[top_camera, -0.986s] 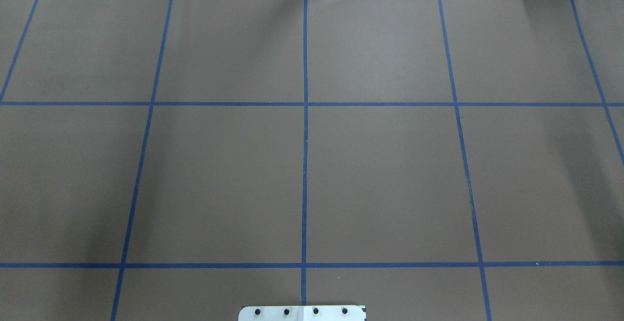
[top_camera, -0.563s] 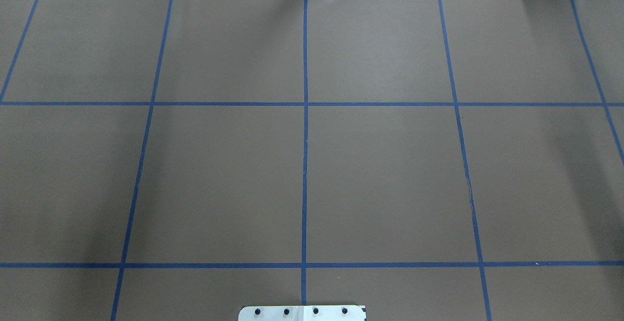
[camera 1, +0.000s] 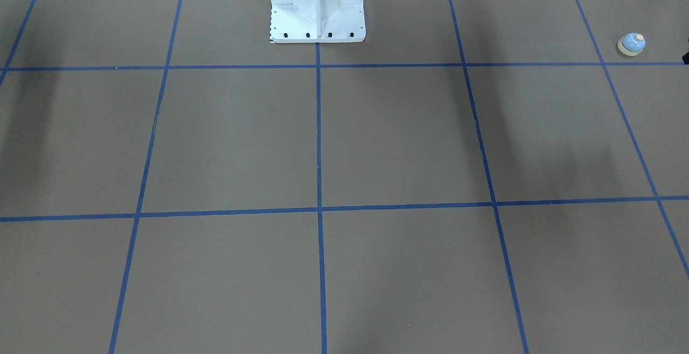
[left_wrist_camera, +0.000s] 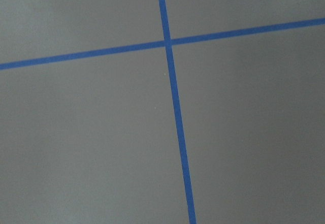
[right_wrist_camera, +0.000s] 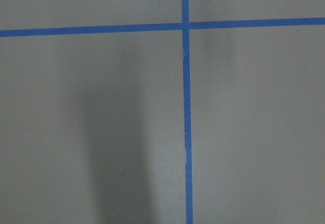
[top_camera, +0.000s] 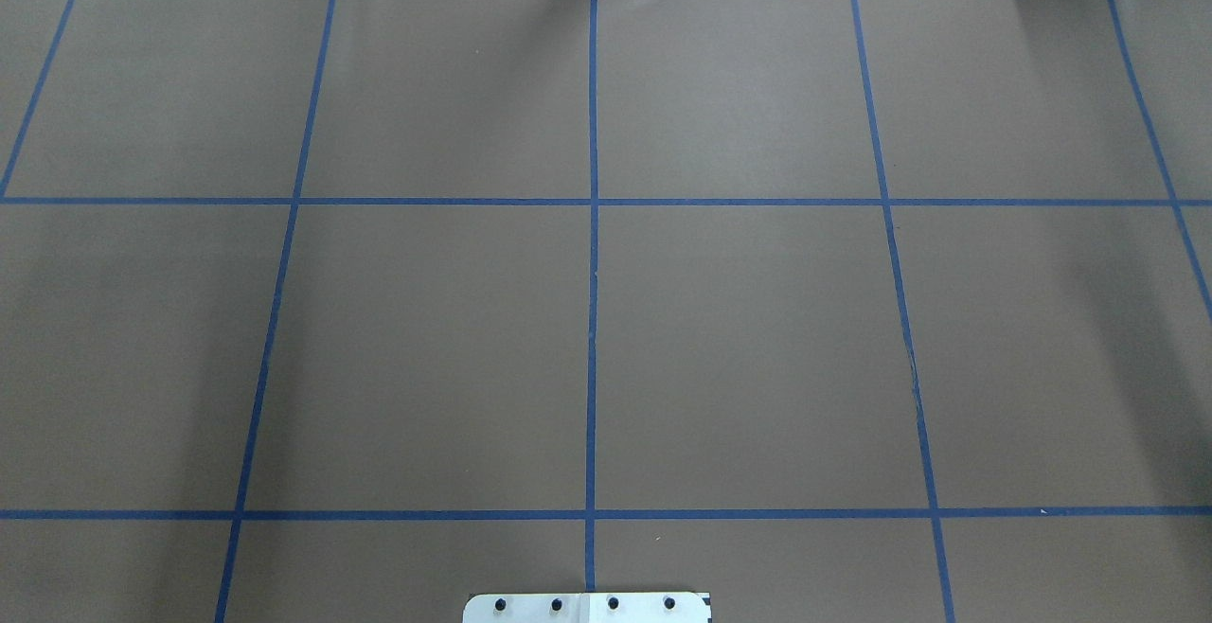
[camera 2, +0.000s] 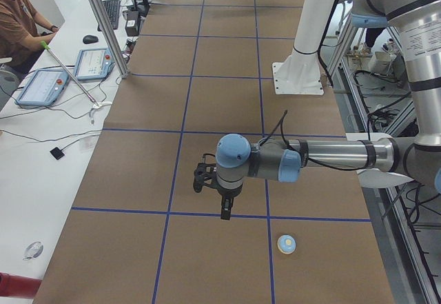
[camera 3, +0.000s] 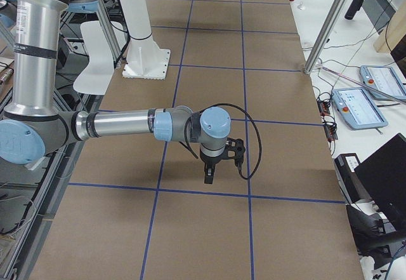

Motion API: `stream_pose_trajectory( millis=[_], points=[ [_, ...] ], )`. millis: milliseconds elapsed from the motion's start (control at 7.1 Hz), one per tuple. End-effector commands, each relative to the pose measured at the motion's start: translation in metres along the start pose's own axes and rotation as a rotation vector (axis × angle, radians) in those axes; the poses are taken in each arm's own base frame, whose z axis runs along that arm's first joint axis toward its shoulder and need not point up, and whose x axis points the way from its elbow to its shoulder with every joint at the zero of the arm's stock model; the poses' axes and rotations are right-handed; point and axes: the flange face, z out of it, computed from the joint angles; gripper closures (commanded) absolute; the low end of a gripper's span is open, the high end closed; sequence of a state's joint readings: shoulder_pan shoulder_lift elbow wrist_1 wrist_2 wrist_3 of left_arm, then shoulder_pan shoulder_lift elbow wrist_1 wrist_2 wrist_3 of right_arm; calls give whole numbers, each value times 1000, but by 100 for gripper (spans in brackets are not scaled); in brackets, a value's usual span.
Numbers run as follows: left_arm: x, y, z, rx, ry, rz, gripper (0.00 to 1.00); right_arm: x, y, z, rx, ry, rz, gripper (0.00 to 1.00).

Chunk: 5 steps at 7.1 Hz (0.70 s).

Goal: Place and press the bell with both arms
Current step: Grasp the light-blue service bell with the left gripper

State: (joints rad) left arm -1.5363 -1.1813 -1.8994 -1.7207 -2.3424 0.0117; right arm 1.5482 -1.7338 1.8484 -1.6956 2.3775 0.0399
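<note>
Our left gripper (camera 2: 224,213) hangs near the bell (camera 2: 286,244), our right gripper (camera 3: 209,180) well apart beyond the white pedestal (camera 3: 144,54); we cannot tell either's finger state.

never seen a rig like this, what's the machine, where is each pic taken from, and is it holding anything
It is a robot with two jointed arms on a white pedestal, over a table covered in brown paper with a blue tape grid. Two pictures look down on the table, from behind and from in front of the robot; neither catches the arms. Two are taken from the table's ends: one shows the left arm and left gripper, the other the right arm and right gripper. Two come from wrist cameras and show only paper and tape. On the paper sits a small blue bell, near the left arm. Neither gripper holds it.
</note>
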Motion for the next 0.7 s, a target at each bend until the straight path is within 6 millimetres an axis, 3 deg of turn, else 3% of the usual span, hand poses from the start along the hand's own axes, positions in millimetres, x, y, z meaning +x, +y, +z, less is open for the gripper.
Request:
stream_pose_trajectory(
  millis=[0,282,563],
  points=[
    [-14,88,13,1,-8,-16,0,0,1,-1,3,1,-1,0],
    [-46,132,48,-87,-7,-102,0,2,4,0,-2,1,6,0],
    [-62,145,65,-118,-26,-212,0,2,4,0,-2,1,6,0]
  ],
)
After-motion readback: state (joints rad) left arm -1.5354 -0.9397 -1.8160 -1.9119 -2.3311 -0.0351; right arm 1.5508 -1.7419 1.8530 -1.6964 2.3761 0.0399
